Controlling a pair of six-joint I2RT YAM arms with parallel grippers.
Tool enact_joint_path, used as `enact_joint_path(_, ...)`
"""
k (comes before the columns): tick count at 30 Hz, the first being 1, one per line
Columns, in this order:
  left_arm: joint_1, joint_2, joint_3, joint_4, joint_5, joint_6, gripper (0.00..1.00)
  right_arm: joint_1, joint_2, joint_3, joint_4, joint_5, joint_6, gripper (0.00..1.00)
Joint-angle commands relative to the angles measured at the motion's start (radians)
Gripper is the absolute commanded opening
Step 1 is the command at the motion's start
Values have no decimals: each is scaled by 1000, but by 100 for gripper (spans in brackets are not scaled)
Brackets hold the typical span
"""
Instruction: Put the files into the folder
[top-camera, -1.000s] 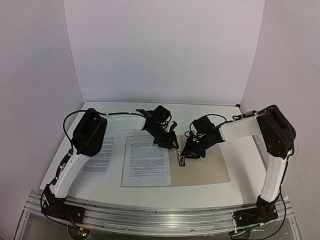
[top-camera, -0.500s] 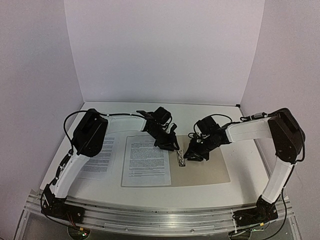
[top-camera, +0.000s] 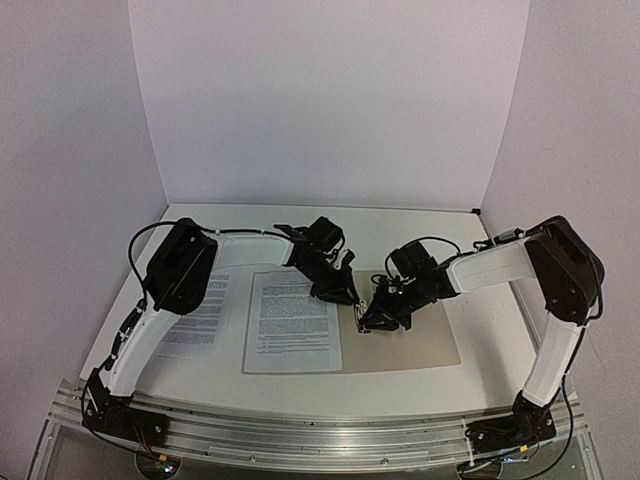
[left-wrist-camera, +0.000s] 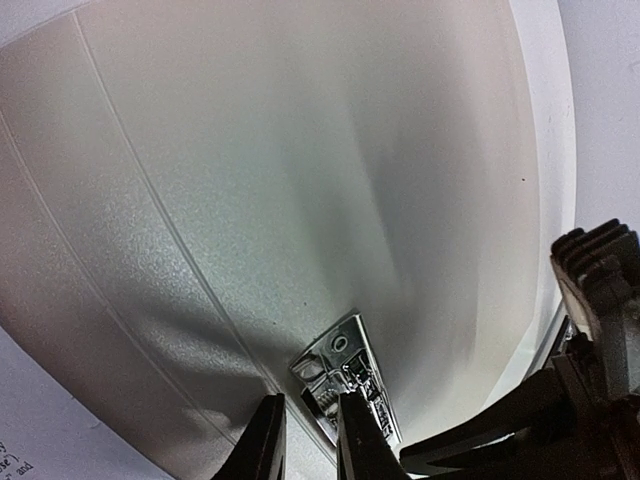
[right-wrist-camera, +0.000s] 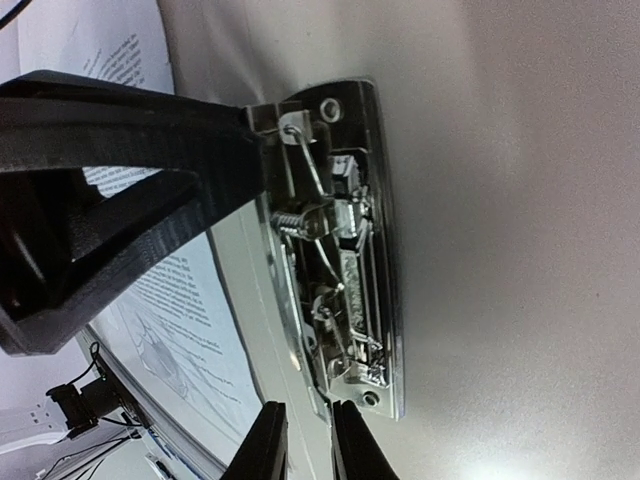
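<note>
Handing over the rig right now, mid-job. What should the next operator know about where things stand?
Left gripper: jaws almost closed at one end of the metal clip; grip unclear.
Right gripper: same, at the clip's other end.
Folder lies open; one sheet just left of the clip, second sheet farther left.
Neither is under the clip.
Left to do: file both, close folder.

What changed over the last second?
The right gripper slid nearer and slightly left, up to the metal clip. The left gripper barely shifted. Nothing visibly taken or released. The folder, the sheet on it and the sheet beside it stayed put.
</note>
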Motion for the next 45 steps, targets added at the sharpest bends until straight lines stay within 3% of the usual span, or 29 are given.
enact_joint_path(1, -9, 13, -25, 11, 12, -17, 19, 7, 36, 13, 20, -17, 5, 17)
enact_joint_path(10, -10, -1, -73, -5, 25, -107, 15, 7, 57, 17, 22, -45, -1, 14)
enact_joint_path(28, -10, 14, -50, -29, -10, -116, 11, 7, 94, -37, 27, -21, -18, 8)
enact_joint_path(45, -8, 21, -56, -44, -21, -98, 0, 8, 144, -142, -77, 174, -63, 0)
